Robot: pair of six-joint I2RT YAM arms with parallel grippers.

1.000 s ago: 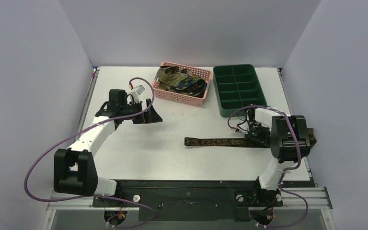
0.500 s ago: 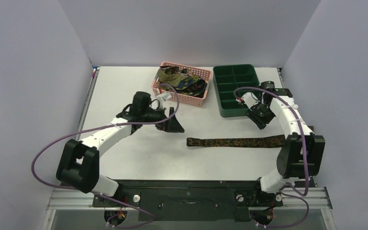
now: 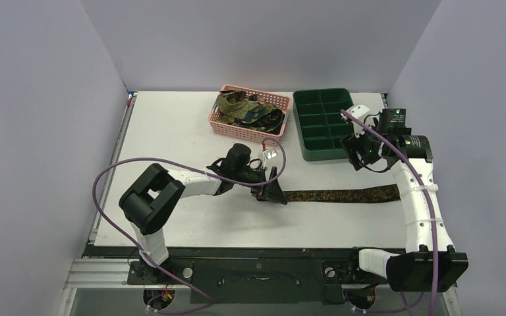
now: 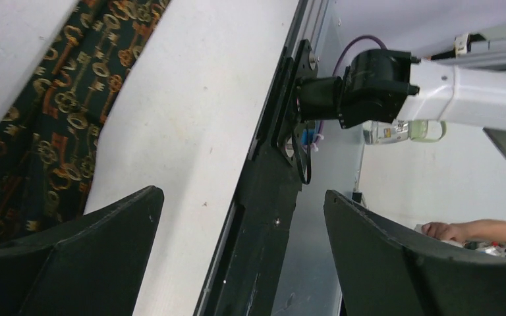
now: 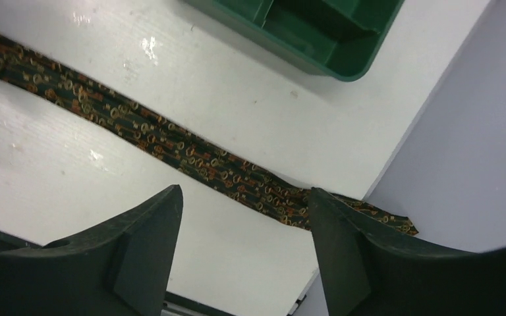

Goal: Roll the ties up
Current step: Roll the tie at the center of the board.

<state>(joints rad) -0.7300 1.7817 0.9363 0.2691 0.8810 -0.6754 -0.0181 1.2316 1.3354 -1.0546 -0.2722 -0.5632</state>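
White table [image 3: 171, 131]: green tray [image 3: 319, 157] and pink basket [image 3: 244, 133] of heaped ties [image 3: 247, 110] at the far side; one key-patterned tie [image 3: 342, 195] flat across the near right. Left gripper [image 3: 273, 192] wide open, empty, low at that tie's left end; right gripper [image 3: 357, 157] wide open, empty, raised beside the tray.

Tie [image 3: 342, 195]: woven cloth, dark, low sheen, printed gold-brown pattern. Ties [image 3: 247, 108] in basket: same kind of cloth, crumpled. Basket [image 3: 240, 132]: pink plastic mesh, dull. Tray [image 3: 321, 93]: dark green moulded plastic, smooth, glossy. Table [image 3: 171, 125]: white, smooth, faint shine, bright glare spots. Left gripper [image 3: 273, 193], right gripper [image 3: 358, 155]: fingers [image 5: 132, 257] black plastic, matt, slightly grainy. Arm shells [image 3: 421, 204]: white, smooth, satin. Cables [image 3: 105, 181]: purple, rubbery-looking. Base rail [image 3: 257, 260]: black metal, matt.
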